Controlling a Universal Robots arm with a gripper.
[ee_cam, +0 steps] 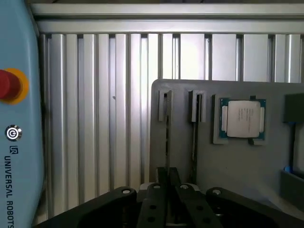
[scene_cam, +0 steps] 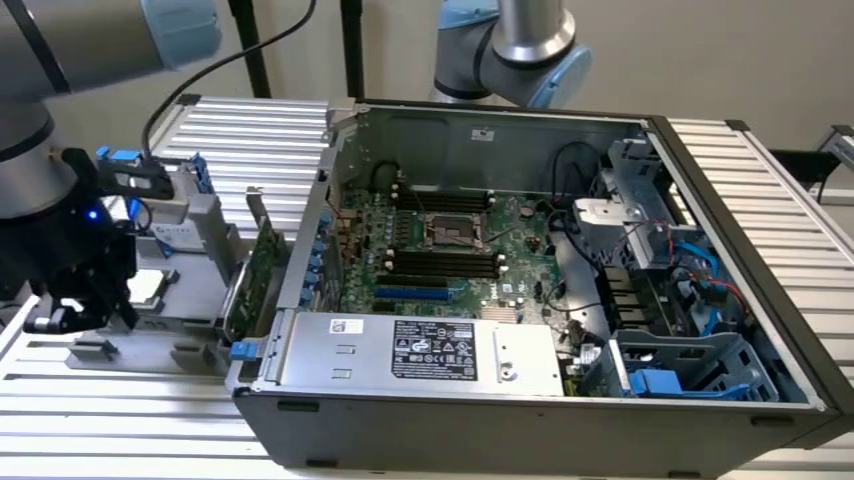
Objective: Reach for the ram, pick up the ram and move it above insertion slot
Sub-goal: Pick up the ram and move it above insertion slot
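Note:
The ram (ee_cam: pixel 167 135) stands on edge in a slot of the grey holder plate (ee_cam: pixel 180 90), so I see it as a thin dark line. It runs straight into my gripper (ee_cam: pixel 168 175). A second thin board (ee_cam: pixel 194 135) stands on edge just beside it. In the exterior view my gripper (scene_cam: pixel 74 305) is low over the holder plate (scene_cam: pixel 200 300), to the left of the open computer case (scene_cam: pixel 534 420), and it hides the ram there. The black memory slots (scene_cam: pixel 441 265) lie on the motherboard, beside the processor socket (scene_cam: pixel 454 232).
A loose processor chip (ee_cam: pixel 242 118) lies on the holder plate near the ram. A wider green card (scene_cam: pixel 254 270) with a blue tab stands between the holder and the case wall. The power supply (scene_cam: pixel 427 350) fills the case front, and cables and drive cages line its right side.

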